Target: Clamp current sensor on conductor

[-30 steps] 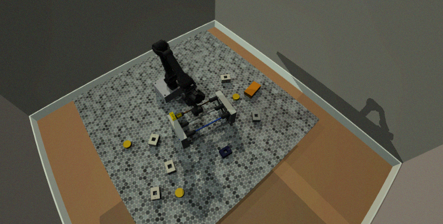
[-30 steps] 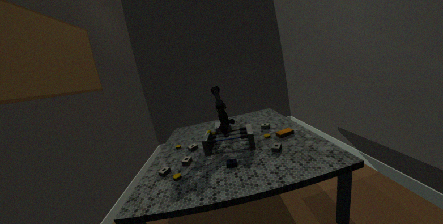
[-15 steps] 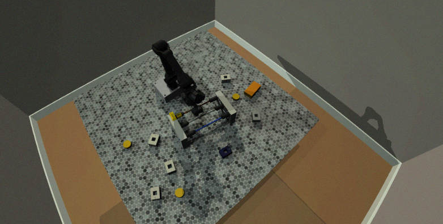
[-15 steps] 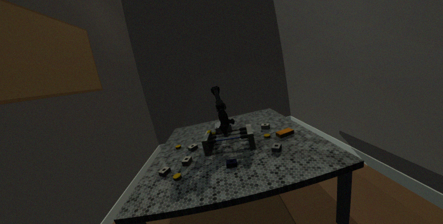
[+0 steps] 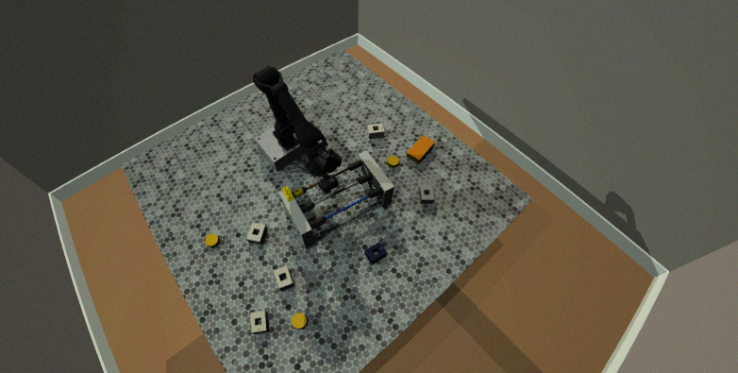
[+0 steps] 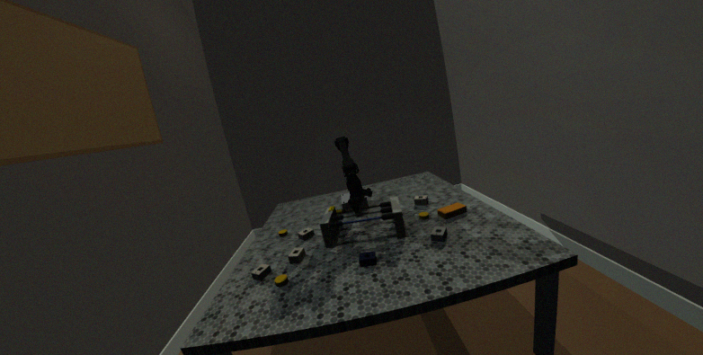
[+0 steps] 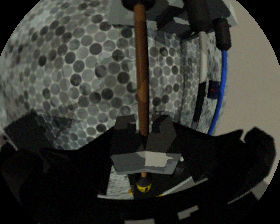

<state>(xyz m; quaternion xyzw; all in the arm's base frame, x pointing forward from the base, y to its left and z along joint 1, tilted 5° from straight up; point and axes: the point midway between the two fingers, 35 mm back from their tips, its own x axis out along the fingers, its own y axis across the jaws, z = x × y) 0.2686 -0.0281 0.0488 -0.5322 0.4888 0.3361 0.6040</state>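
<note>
Split-core current sensor (image 7: 149,156): small, rigid, likely light hinged shell, seated round brown conductor (image 7: 141,70). Gripper (image 7: 147,163) clenched across its outer side faces, the proper hold.

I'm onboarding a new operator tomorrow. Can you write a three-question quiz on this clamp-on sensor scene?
1. True or false: the gripper is shut on the split-core sensor, which sits on the brown conductor.
2. Which conductor in the fixture is farther from the arm's base than the brown one? A) the blue conductor B) none C) a green one
3. Fill in: the yellow LOAD marker hangs at the end plate nearer the ____ square blocks on the table, such as this one.

Key: 1 true; 2 A; 3 white
</note>
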